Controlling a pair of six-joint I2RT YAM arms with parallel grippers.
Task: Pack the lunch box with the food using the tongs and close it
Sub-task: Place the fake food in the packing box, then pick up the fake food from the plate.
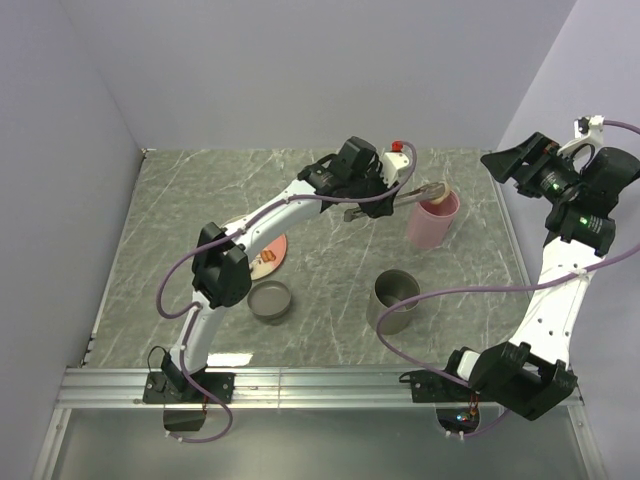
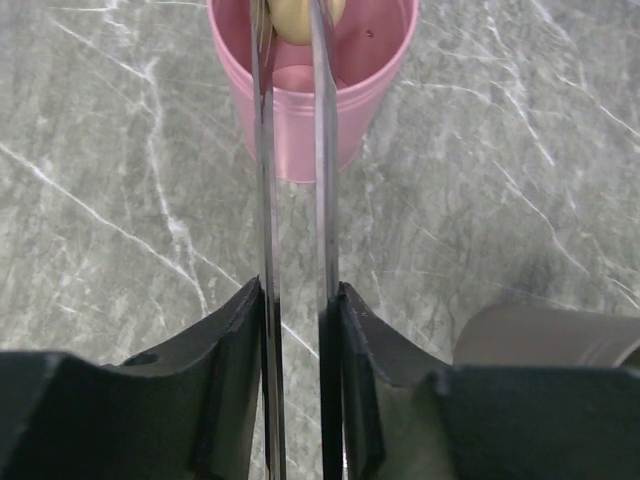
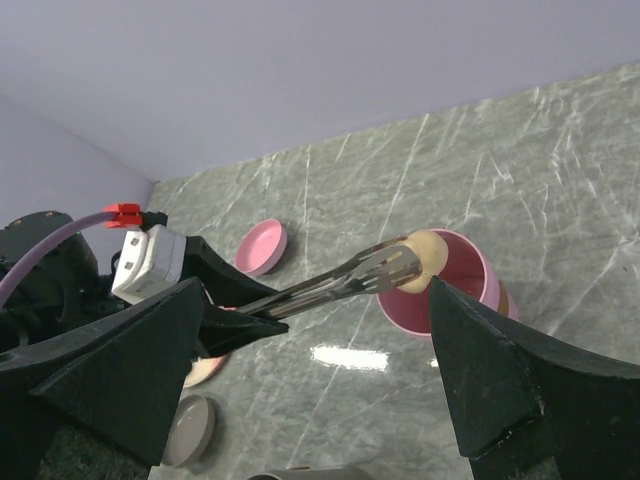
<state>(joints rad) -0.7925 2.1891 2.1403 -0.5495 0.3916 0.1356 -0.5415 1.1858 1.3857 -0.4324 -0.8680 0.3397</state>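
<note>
My left gripper (image 2: pixel 298 300) is shut on the slim silver tongs (image 2: pixel 322 180), one finger pressing on each arm. The tongs' tips pinch a pale round piece of food (image 3: pixel 428 254) just over the open mouth of the pink lunch box pot (image 1: pixel 432 224). The same piece of food (image 2: pixel 295 18) shows at the pot's rim in the left wrist view. Small bits lie on the orange plate (image 1: pixel 277 252), partly hidden by the left arm. My right gripper (image 1: pixel 520 160) hangs high at the right with its jaws wide and nothing between them, looking down on the tongs (image 3: pixel 340 283).
A grey pot (image 1: pixel 396 298) stands in front of the pink one, and a grey lid (image 1: pixel 271 301) lies by the plate. A pink lid (image 3: pixel 262 246) rests farther back. Walls close the table at the back and both sides.
</note>
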